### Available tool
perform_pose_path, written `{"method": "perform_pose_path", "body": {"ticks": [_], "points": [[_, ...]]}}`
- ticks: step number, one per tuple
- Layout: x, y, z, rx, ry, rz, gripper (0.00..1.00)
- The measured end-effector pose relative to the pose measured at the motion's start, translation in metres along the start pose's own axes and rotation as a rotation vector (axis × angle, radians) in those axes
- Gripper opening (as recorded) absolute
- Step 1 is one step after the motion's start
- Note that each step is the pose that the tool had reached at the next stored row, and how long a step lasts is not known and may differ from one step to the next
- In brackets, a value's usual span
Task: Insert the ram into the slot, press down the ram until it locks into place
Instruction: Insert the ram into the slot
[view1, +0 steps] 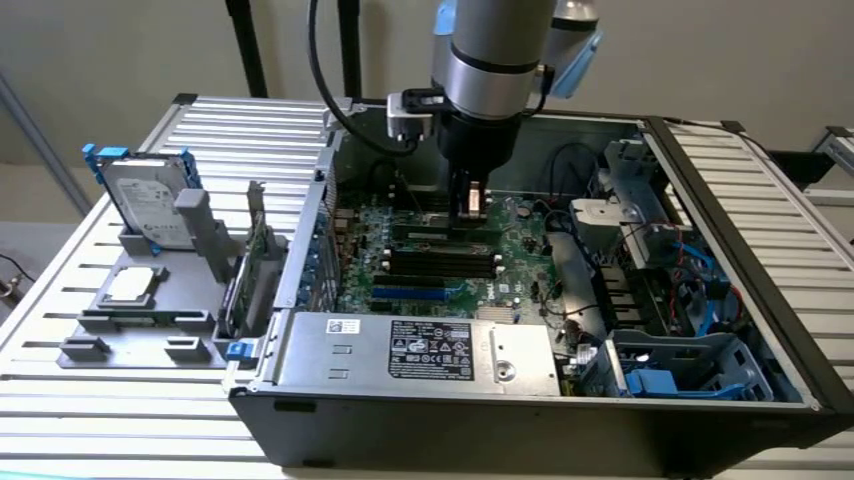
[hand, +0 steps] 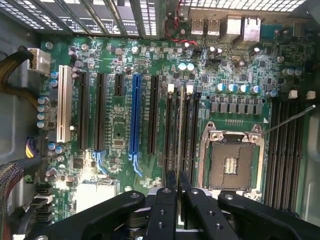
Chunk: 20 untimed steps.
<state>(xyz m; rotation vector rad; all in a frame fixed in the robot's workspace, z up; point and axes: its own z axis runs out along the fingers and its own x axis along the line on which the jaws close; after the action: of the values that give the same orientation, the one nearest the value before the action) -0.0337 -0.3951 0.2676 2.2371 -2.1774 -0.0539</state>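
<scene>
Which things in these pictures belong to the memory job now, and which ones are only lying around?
Job in hand:
- gripper
- ram, in its grip
- long black slots

Lying about:
- hard drive, standing in the grey rack
- silver chip, on the same rack
- blue slot
- white slot
- processor socket

Green motherboard (hand: 120, 130), black slot (hand: 169, 130), blue socket (hand: 135, 115), white socket (hand: 64, 102), black hand (hand: 178, 180).
</scene>
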Motion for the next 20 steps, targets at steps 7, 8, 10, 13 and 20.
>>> {"method": "perform_pose_path", "body": {"ticks": [7, 8, 10, 13, 20], "points": [[0.003, -0.0017, 0.0069, -0.0001, -0.0002, 0.000, 0.13], [0.004, -0.0017, 0.0085, 0.0000, -0.0002, 0.000, 0.13], [0.005, -0.0018, 0.0118, -0.0001, 0.0000, 0.000, 0.13], [0.005, -0.0020, 0.0164, -0.0001, 0.0005, 0.000, 0.13], [0.005, -0.0023, 0.0235, -0.0001, 0.0012, 0.000, 0.13]]}}
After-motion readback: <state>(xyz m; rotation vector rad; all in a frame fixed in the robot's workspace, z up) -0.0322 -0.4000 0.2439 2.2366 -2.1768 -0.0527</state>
